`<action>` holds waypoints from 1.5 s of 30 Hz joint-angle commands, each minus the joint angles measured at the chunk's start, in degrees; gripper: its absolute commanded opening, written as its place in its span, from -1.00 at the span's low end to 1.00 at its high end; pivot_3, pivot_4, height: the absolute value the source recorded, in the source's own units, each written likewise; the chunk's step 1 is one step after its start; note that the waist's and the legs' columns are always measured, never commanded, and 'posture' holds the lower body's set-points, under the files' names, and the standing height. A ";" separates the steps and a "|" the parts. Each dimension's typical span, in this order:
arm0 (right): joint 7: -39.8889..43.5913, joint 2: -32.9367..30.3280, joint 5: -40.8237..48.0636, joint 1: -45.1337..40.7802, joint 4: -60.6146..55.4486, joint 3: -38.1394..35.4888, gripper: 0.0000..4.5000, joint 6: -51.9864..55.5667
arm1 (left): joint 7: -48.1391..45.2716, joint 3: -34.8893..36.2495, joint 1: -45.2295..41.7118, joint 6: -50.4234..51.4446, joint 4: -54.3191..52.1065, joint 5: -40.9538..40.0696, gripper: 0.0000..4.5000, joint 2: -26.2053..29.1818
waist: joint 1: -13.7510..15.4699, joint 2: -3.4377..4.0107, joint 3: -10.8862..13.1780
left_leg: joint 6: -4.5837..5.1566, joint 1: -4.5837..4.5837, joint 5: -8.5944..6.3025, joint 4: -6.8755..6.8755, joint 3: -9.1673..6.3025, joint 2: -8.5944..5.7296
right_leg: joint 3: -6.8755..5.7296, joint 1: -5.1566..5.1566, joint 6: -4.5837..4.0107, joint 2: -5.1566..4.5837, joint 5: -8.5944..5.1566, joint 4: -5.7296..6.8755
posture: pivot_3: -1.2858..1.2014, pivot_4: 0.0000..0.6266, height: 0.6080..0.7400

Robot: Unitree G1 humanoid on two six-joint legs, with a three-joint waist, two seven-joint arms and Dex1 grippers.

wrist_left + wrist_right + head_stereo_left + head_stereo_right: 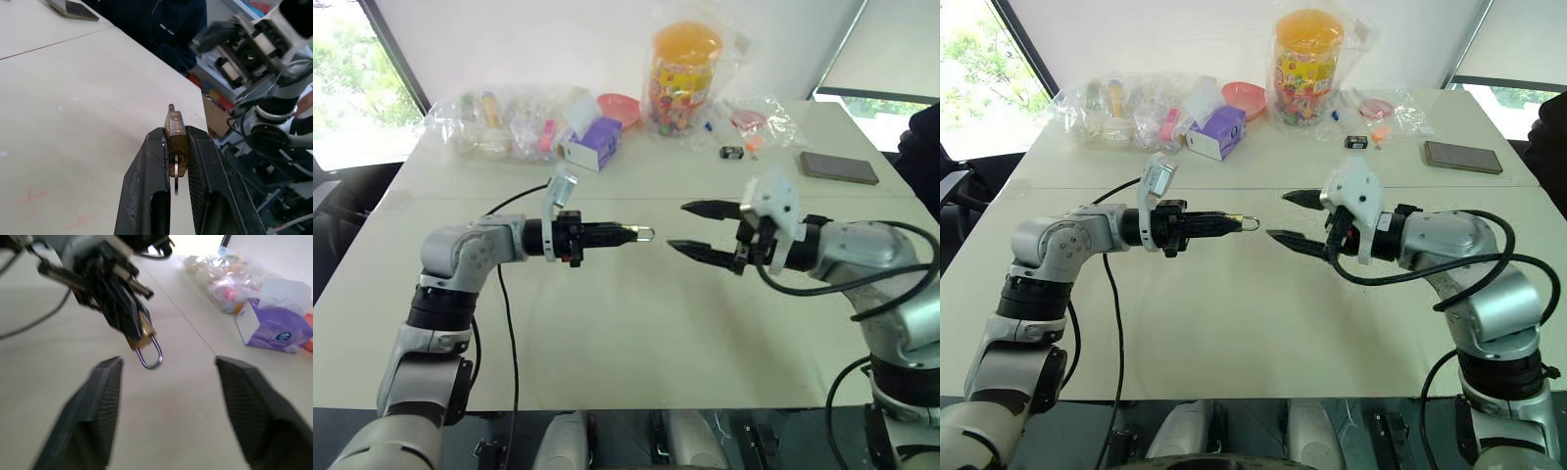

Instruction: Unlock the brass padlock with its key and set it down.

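Above the pale table (607,352), left of centre: left gripper (625,234) held level, pointing toward the right side, fingers clamped together on the brass padlock (632,233). Padlock body pinched between the two black fingertips, clear of the table surface. Silvery shackle (150,355) closed into a loop, projecting beyond the fingertips toward the opposite arm. In the left wrist view, brass body (176,142) wedged upright between the finger pads, with a thin silvery piece (175,171) hanging from its near end; key or ring, cannot tell which.

Centre: open gap of bare table between the shackle tip and the right arm's fingers; no contact.

Right of centre: right gripper (697,228) also roughly level, pointing back toward the padlock, fingers spread apart, one above the other in the head views, holding nothing. In the right wrist view, padlock seen ahead of and between the two spread fingers (93,404), not touching either.

Far edge of the table, left to right: clear plastic bags (499,122) of small items, purple tissue box (592,144), orange-lidded jar (683,73), small black item (731,152), dark flat phone-like slab (839,167).
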 commanded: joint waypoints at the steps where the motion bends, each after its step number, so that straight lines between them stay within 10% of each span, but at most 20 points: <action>1: -4.30 1.57 4.94 -2.22 -1.99 -1.35 -0.64 4.76 | -1.43 0.03 -1.24 -1.23 -1.13 -0.07 -1.00 -0.35 | 0.02 0.00 0.00 | 0.00 0.00 0.00 0.00 0.00 0.00 | 0.00 0.00 0.00 0.00 0.00 0.00 | 0.03 -0.52 1.00; 3: -6.47 3.12 7.10 -3.47 -1.85 -1.03 -0.98 6.77 | -2.04 -0.17 -1.59 -1.03 -1.41 -0.41 -1.00 -0.51 | 0.01 0.00 0.00 | 0.00 -0.01 0.00 0.00 0.01 -0.01 | 0.00 0.00 0.00 0.00 0.00 0.00 | 0.03 -0.52 1.00; 45: -4.80 -5.45 -1.77 11.29 0.38 8.97 -0.98 -5.33 | -0.50 -2.16 -0.17 -1.28 -3.00 1.15 -1.00 -1.96 | 0.31 -0.02 0.01 | 0.06 -0.12 -0.03 -0.05 0.01 -0.04 | 0.00 -0.04 0.00 0.08 0.00 -0.18 | 0.03 -0.52 1.00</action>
